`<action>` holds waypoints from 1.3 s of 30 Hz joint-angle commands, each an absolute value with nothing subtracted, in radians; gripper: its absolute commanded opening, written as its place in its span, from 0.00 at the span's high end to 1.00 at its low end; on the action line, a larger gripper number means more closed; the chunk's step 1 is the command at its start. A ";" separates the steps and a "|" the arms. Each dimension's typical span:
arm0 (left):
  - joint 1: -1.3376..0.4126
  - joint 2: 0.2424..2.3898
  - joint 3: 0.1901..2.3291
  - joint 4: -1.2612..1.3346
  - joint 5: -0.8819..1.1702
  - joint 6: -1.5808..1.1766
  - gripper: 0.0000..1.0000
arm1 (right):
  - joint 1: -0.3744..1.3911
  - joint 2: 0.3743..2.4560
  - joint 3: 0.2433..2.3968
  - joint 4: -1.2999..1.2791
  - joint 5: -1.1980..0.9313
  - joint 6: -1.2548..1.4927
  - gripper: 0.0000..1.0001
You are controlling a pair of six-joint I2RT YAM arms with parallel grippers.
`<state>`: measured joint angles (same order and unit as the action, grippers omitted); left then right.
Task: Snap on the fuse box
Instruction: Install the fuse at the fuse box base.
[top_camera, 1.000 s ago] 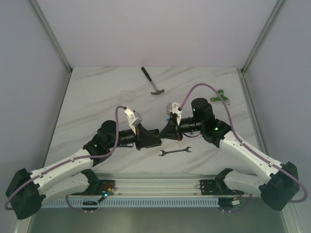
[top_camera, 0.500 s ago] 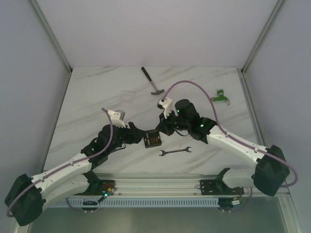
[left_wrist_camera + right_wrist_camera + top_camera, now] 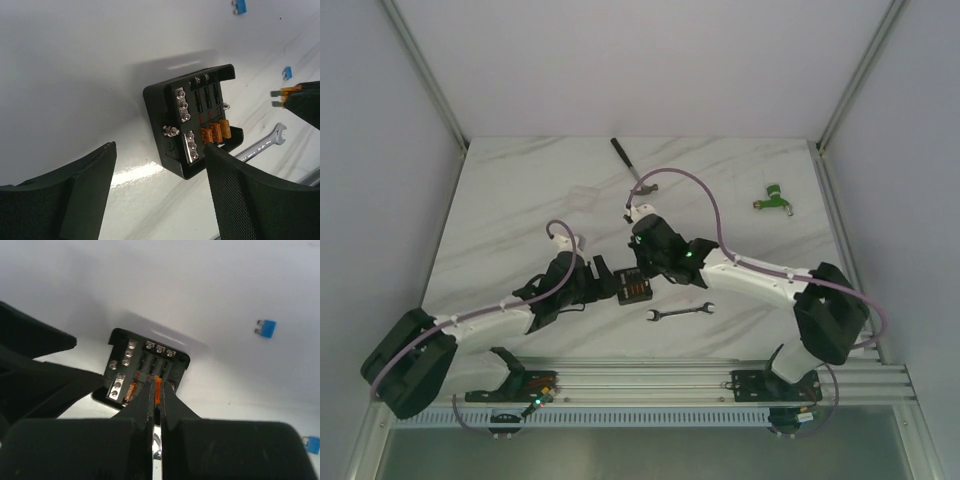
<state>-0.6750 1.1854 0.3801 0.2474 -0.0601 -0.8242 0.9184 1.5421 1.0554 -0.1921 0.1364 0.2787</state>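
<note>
- Well, the left tool (image 3: pixel 160 150) stands spread, grasping nothing, just short of the small square black plastic fuse box (image 3: pixel 192 122) lying on the white marbled table (image 3: pixel 75 75).
- A few seated orange fuses (image 3: pixel 216 132) show inside; other slots look bare.
- The right tool (image 3: pixel 156 395) pinches a small orange blade fuse (image 3: pixel 286 92) over the box, seemingly not yet seated.

The fuse box (image 3: pixel 634 287), a small square black plastic tray, lies flat just below the middle of the overhead view, interior facing up, showing silver screw terminals (image 3: pixel 184 105) and a few orange fuses (image 3: pixel 216 132) seated in its slots.
</note>
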 commanded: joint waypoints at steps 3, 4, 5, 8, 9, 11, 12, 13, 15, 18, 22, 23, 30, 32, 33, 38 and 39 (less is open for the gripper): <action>-0.669 1.260 0.421 0.335 0.014 -0.854 0.22 | 0.939 1.635 1.124 -0.245 0.285 0.386 1.00; -0.669 1.269 0.420 0.346 0.021 -0.857 0.22 | 0.939 1.649 1.131 -0.248 0.288 0.392 1.00; -0.669 1.279 0.420 0.355 0.027 -0.860 0.23 | 0.941 1.662 1.137 -0.250 0.291 0.399 1.00; -0.669 1.306 0.421 0.385 0.047 -0.867 0.24 | 0.945 1.701 1.153 -0.254 0.301 0.416 1.00; -0.669 1.316 0.422 0.396 0.055 -0.871 0.25 | 0.946 1.711 1.157 -0.256 0.303 0.422 1.00; -0.669 1.335 0.423 0.416 0.071 -0.877 0.26 | 0.947 1.728 1.164 -0.257 0.305 0.430 1.00; -0.669 1.344 0.423 0.424 0.077 -0.879 0.27 | 0.947 1.737 1.167 -0.257 0.304 0.432 1.00; -0.669 1.353 0.423 0.433 0.083 -0.882 0.27 | 0.949 1.742 1.169 -0.258 0.304 0.434 1.00; -0.669 1.367 0.425 0.442 0.093 -0.885 0.28 | 0.949 1.754 1.176 -0.260 0.302 0.436 1.00; -0.669 1.380 0.427 0.449 0.103 -0.888 0.30 | 0.949 1.771 1.183 -0.268 0.304 0.441 1.00; -0.669 1.383 0.426 0.452 0.108 -0.893 0.32 | 0.949 1.789 1.192 -0.279 0.301 0.452 1.00; -0.670 1.382 0.426 0.452 0.109 -0.893 0.33 | 0.950 1.795 1.195 -0.287 0.301 0.457 1.00; -0.669 1.389 0.420 0.462 0.115 -0.903 0.34 | 0.950 1.792 1.191 -0.307 0.318 0.481 1.00; -0.669 1.391 0.419 0.465 0.118 -0.906 0.34 | 0.950 1.791 1.189 -0.313 0.320 0.486 1.00; -0.669 1.391 0.420 0.467 0.119 -0.908 0.35 | 0.951 1.789 1.189 -0.316 0.319 0.489 1.00; -0.670 1.392 0.416 0.473 0.124 -0.913 0.35 | 0.954 1.777 1.183 -0.323 0.332 0.507 1.00; -0.669 1.392 0.416 0.473 0.125 -0.914 0.35 | 0.955 1.777 1.182 -0.325 0.337 0.511 1.00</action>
